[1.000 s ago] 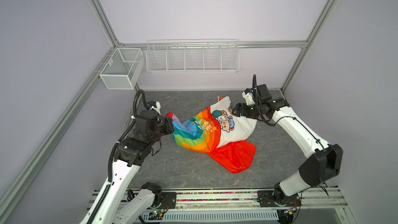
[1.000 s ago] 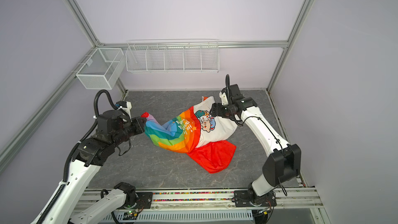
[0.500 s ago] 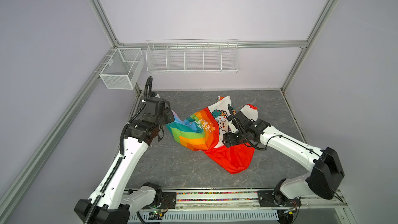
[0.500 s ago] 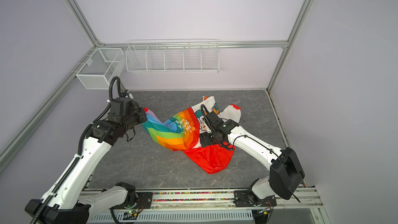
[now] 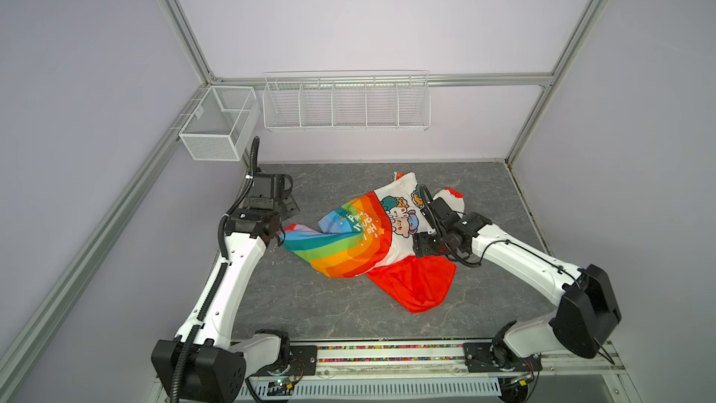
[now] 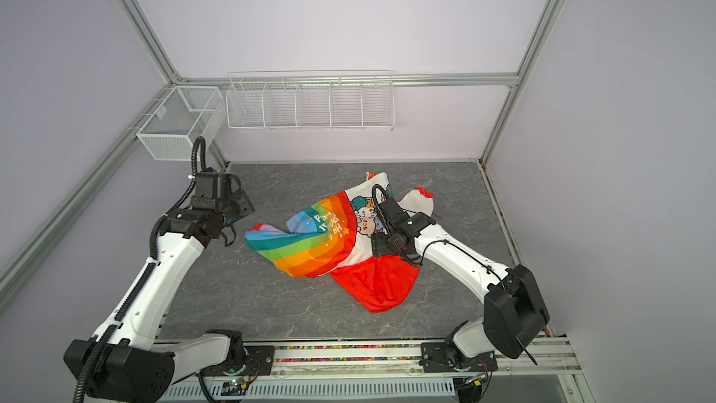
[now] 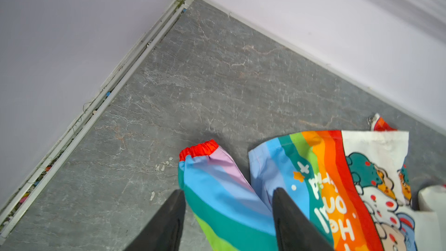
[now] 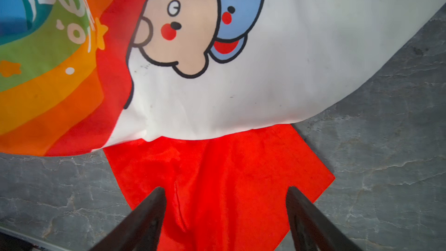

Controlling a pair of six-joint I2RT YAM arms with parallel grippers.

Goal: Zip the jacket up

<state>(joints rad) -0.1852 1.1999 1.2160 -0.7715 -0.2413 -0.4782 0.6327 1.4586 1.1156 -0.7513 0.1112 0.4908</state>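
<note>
The jacket (image 5: pixel 348 250) (image 6: pixel 310 250) lies crumpled on the grey table, rainbow stripes to the left and white bear print in the middle. Its red hood (image 5: pixel 414 284) (image 8: pixel 217 165) is spread toward the front. One rainbow sleeve (image 7: pixel 217 189) with a red cuff (image 7: pixel 199 147) points left. My left gripper (image 5: pixel 290 207) (image 7: pixel 228 190) is open, its fingers straddling that sleeve from above without gripping it. Over the seam between the white panel and the hood, my right gripper (image 5: pixel 422 251) (image 8: pixel 225 188) hangs open and holds nothing. I cannot make out the zipper.
A white wire rack (image 5: pixel 346 100) hangs on the back wall and a mesh box (image 5: pixel 217 125) on the left wall. Enclosure walls and metal posts close in the table on three sides. The arms' rail (image 5: pixel 387 354) runs along the front edge.
My left gripper has opened and let go of the sleeve, which now lies on the table. My right arm swung from the jacket's far side to the hood.
</note>
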